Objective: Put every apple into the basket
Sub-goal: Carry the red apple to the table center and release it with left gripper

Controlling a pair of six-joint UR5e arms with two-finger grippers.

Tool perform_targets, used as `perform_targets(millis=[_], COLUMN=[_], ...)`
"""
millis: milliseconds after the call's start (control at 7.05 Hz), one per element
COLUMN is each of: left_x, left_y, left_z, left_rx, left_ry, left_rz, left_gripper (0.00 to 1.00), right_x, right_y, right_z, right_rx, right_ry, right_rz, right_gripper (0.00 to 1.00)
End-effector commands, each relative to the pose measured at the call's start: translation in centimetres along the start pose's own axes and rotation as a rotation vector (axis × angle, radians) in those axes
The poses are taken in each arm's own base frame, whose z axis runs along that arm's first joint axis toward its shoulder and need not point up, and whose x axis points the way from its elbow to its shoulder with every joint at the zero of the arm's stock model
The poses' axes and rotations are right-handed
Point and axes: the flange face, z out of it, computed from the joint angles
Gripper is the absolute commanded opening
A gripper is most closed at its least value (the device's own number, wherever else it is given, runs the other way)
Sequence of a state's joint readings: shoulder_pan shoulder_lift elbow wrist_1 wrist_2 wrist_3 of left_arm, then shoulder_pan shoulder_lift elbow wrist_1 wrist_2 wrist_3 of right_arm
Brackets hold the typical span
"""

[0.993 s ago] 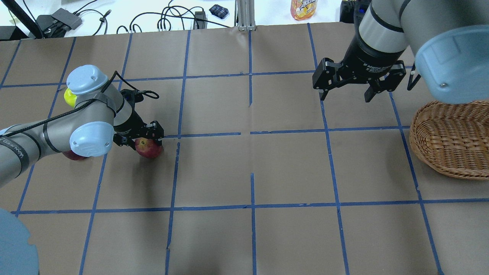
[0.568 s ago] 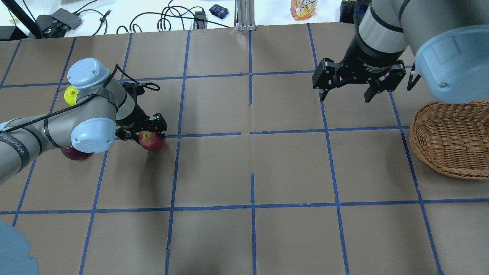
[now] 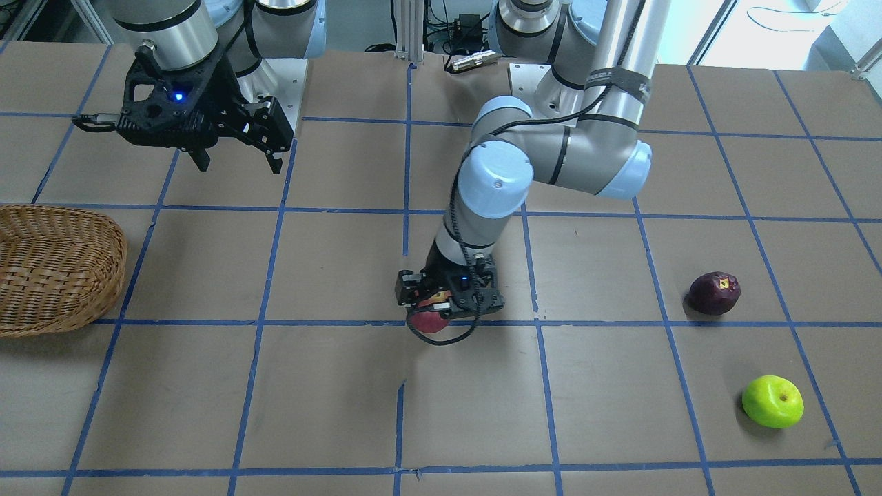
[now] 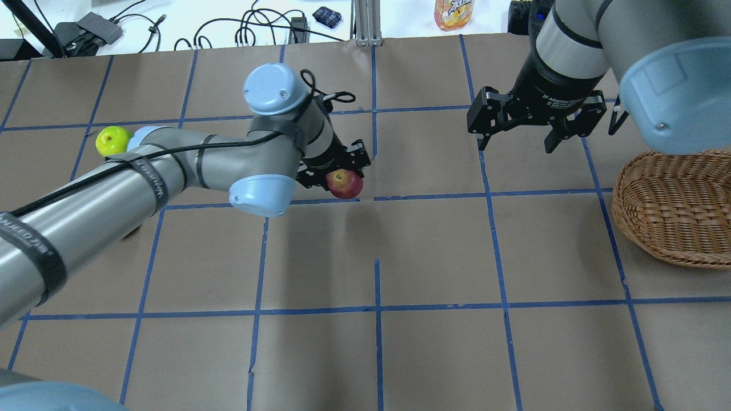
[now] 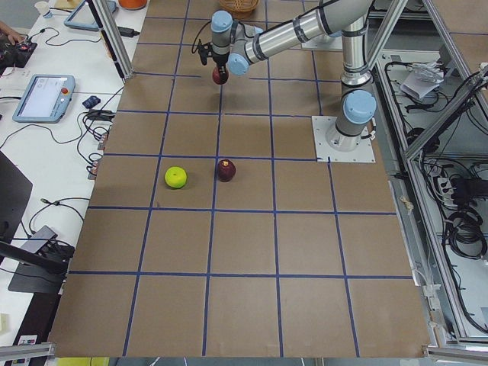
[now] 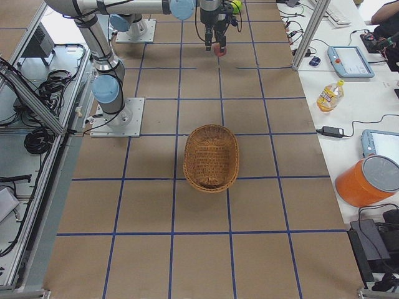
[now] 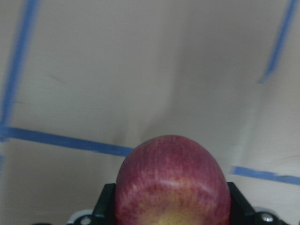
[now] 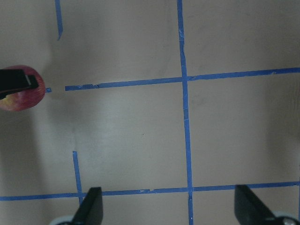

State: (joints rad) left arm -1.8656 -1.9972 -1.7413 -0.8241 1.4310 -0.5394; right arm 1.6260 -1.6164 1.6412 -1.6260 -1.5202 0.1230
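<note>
Our left jaws are clamped on the red apple (image 4: 344,184), just left of centre in the overhead view; the wicker basket (image 4: 674,211) sits far right. Our right jaws hang spread. Over so long a carry, we judge the round apple could slip free.

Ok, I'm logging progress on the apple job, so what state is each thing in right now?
red apple, gripped by the left gripper, off the table.
dark maroon apple, loose on the table.
green apple, loose on the table.
basket, upright, empty.
left gripper, fingers shut on the red apple.
right gripper, fingers open, holding nothing.
</note>
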Motion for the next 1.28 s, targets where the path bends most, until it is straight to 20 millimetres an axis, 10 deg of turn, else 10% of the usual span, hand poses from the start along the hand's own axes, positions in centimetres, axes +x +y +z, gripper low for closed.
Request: perform_targets(millis=[0, 142, 426, 709, 1135], left_x=[4.7, 4.4, 3.6, 1.1, -10.8], left_y=[0.7, 0.4, 0.2, -2.6, -8.0], left_z=[3.8, 5.6, 6.8, 2.8, -9.7], left_rx=[0.019, 0.006, 0.062, 0.072, -0.021], left_ry=[-0.060, -0.073, -0.112, -0.108, -0.126], left_rz=[0.052, 0.051, 0.063, 0.076, 0.031], left_gripper=[0.09, 0.15, 1.00, 1.00, 1.00], right_x=[-0.1, -0.1, -0.1, -0.2, -2.4], right_y=[-0.1, -0.1, -0.1, -1.1, -7.9], right_z=[0.2, 0.2, 0.2, 0.6, 9.4], right_rx=[-0.006, -0.006, -0.005, 0.042, 0.053], right_ry=[-0.010, -0.010, -0.009, -0.015, -0.021], right_rz=[0.014, 0.017, 0.012, -0.053, -0.070], right_gripper=[1.00, 1.00, 1.00, 1.00, 1.00])
